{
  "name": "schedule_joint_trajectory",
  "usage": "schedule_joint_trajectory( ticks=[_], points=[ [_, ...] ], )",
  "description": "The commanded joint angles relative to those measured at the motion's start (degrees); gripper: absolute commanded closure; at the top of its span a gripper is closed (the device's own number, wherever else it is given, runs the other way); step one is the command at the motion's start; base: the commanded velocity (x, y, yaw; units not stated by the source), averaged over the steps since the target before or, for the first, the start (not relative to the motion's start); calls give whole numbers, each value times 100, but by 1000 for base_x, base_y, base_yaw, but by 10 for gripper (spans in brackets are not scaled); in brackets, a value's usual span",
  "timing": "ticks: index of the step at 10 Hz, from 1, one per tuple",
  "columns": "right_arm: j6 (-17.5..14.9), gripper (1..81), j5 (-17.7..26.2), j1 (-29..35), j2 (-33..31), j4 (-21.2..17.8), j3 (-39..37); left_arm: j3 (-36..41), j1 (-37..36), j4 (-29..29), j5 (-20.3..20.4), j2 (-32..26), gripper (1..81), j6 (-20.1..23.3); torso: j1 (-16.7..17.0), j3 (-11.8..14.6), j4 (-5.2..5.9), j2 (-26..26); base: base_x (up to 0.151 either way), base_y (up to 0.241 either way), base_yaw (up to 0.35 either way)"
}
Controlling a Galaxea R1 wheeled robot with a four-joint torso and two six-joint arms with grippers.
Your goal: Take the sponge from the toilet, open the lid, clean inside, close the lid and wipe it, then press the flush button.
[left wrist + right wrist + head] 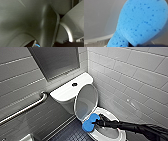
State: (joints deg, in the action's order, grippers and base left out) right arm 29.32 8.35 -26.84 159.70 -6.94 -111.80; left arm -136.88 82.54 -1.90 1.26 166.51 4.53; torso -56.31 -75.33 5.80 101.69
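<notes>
Blue sponge (90, 122), one, held by right gripper (98, 122).

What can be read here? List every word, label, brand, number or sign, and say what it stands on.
None: no text shows on the toilet, the lid, the flush button, the sponge, the grab bar or the wall tiles.
</notes>
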Motion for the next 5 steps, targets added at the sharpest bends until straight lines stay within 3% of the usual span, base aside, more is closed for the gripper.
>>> schedule_joint_trajectory(
  ticks=[1,3,5],
  points=[
    [39,811,-52,184,293,52,-192,91,118,41,-486,-74,10,39,0,0,0,0,0,0,0],
    [13,811,-211,-142,206,78,-202,90,118,41,-486,-91,10,39,0,0,0,2,0,0,0],
    [4,811,-193,-256,-329,139,518,91,118,32,-486,-74,10,39,0,0,0,2,0,0,0]
  ],
)
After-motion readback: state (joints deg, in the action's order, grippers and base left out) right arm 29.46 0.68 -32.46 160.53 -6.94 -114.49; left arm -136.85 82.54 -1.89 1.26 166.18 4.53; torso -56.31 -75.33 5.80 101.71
